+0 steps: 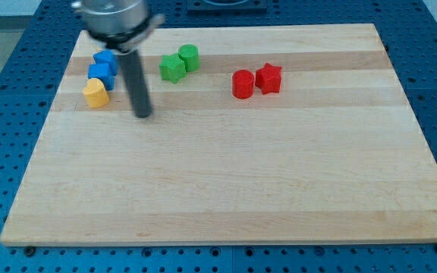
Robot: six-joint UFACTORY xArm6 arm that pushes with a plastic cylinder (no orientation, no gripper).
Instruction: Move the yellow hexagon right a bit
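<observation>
my tip is a bare rod holding nothing, just right of the yellow block near the wooden board's left edge, so i think it must go round to the block's left to push it right

On the wooden board, 2 blue blocks touch at 10 o'clock. The green star touches the green cylinder at 11 o'clock. The red cylinder touches the red star at 1 o'clock.
</observation>
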